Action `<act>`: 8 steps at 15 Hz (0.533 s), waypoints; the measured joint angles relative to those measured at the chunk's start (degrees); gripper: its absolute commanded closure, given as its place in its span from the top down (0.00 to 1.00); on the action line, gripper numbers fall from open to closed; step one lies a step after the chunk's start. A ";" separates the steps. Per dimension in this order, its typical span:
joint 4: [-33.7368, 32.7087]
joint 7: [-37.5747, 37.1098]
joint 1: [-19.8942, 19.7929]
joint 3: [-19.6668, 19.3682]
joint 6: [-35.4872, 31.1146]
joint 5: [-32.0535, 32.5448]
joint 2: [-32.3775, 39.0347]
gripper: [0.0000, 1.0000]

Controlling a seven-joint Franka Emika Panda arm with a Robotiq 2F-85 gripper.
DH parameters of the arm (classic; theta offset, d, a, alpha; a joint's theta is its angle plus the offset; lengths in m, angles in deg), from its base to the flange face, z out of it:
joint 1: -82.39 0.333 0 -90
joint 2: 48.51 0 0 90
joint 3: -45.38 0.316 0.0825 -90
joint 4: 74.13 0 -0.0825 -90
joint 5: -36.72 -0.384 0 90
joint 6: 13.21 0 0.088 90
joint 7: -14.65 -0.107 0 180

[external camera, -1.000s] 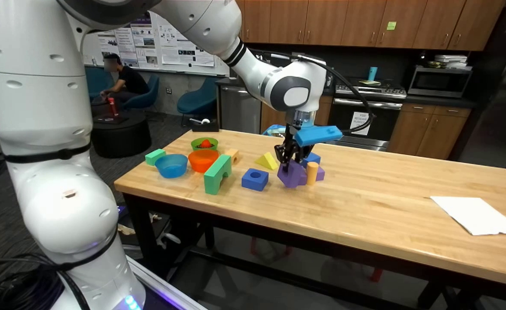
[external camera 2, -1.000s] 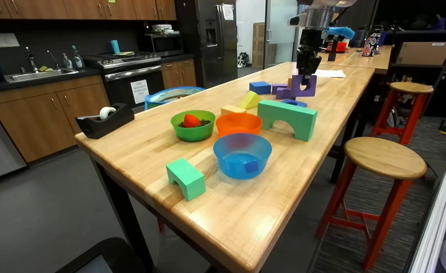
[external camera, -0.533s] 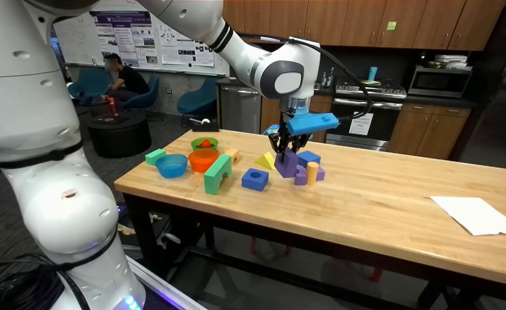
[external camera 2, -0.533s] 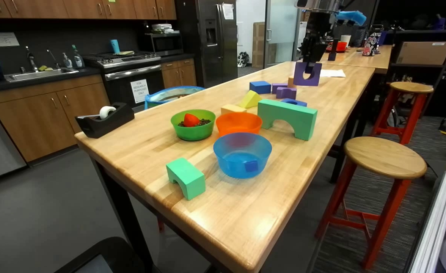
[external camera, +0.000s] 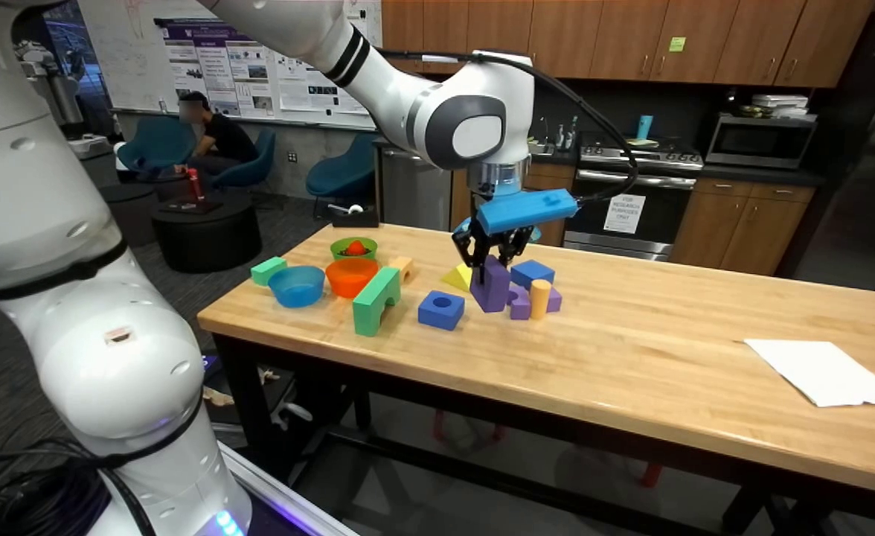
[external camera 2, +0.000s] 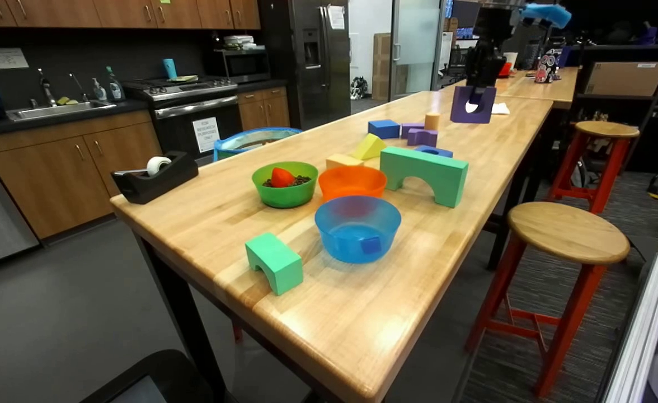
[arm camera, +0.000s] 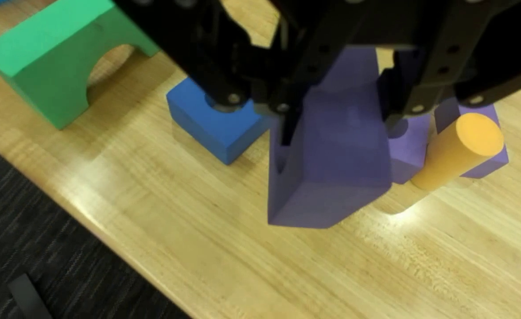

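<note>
The black robot gripper (arm camera: 340, 122) is holding a chunky purple block (arm camera: 347, 155) that has a round gap cut in it. Its two jaws are squeezed in on the block, only as far apart as the bit between them is thick. The block hangs up in the air over the light brown wooden table (external camera: 631, 335). In the wrist view, a square blue block with a round hole (arm camera: 223, 128) lies on one side of it, and farther that way stands a big green block shaped like a bridge (arm camera: 61, 79). On the other side stands a light orange round post (arm camera: 449, 153). A small purple block (arm camera: 409, 146) is just beside the post, and so is another purple block (arm camera: 491, 165). In an exterior view, a plain blue block (external camera 2: 384, 129) and a yellow triangle block (external camera 2: 369, 146) sit near them. Closer to the table's end are a see-through blue bowl (external camera 2: 357, 243), an orange bowl (external camera 2: 352, 184) and a green bowl (external camera 2: 285, 197). The green bowl has a red thing (external camera 2: 282, 178) and little dark bits in it. A small green bridge block (external camera 2: 276, 263) is near the blue bowl. A white sheet of paper (external camera: 824, 368) lies on the table too.
</note>
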 measured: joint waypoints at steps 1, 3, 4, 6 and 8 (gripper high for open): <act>1.28 -0.82 -0.02 -0.23 -0.46 1.16 -0.98 0.16; 3.70 -2.31 -0.05 -0.57 -0.86 3.20 -2.77 0.16; 4.74 -3.30 -0.06 -0.64 -0.92 4.18 -3.57 0.16; 6.59 -5.46 -0.03 -0.62 -0.89 6.03 -5.21 0.16; 7.90 -7.63 0.15 -0.37 -0.40 7.24 -6.86 0.16</act>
